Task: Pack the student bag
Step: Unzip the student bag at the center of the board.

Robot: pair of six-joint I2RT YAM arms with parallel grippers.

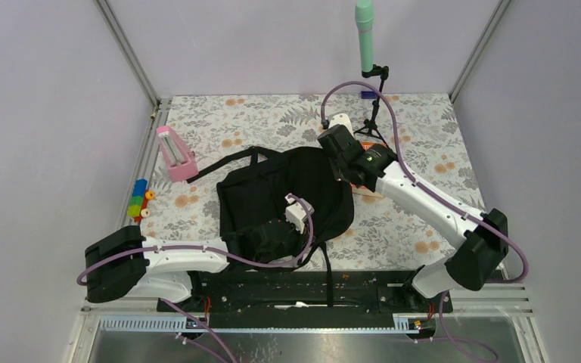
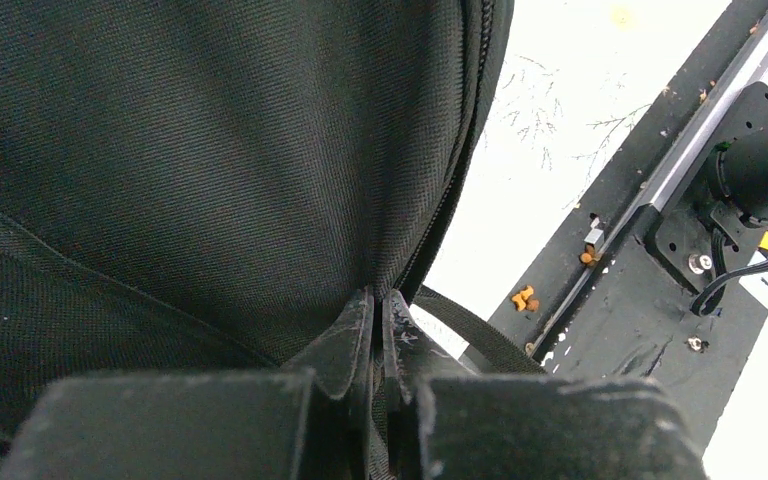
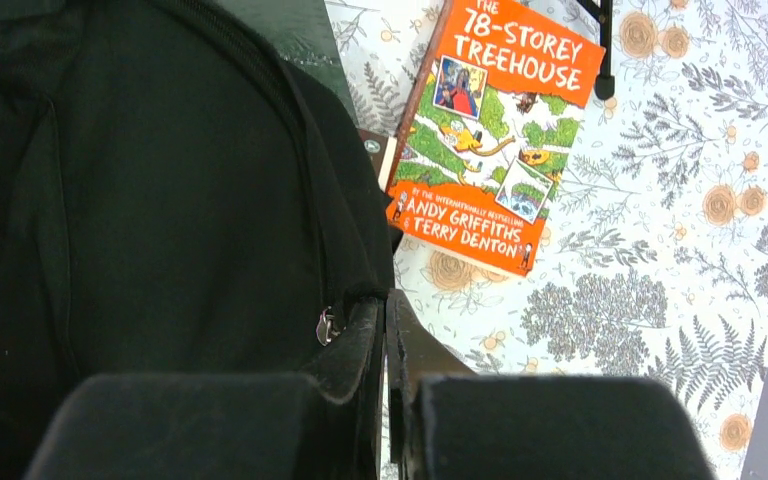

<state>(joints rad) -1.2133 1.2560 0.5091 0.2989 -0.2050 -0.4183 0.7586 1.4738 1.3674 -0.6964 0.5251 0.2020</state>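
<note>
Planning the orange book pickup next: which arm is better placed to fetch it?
Probably right: the orange book lies just beside the right gripper, while the left gripper pinches the near edge of the student bag.

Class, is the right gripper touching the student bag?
Touching. Right wrist view shows the right gripper pinching the student bag beside its zipper pull.

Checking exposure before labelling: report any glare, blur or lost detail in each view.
Top external: even, soft light, no harsh shadows. Left wrist: tablecloth blown out to white; student bag weave sharp; left hand blurred. Right wrist: book title crisp, bag almost featureless black, right hand out of focus.
</note>
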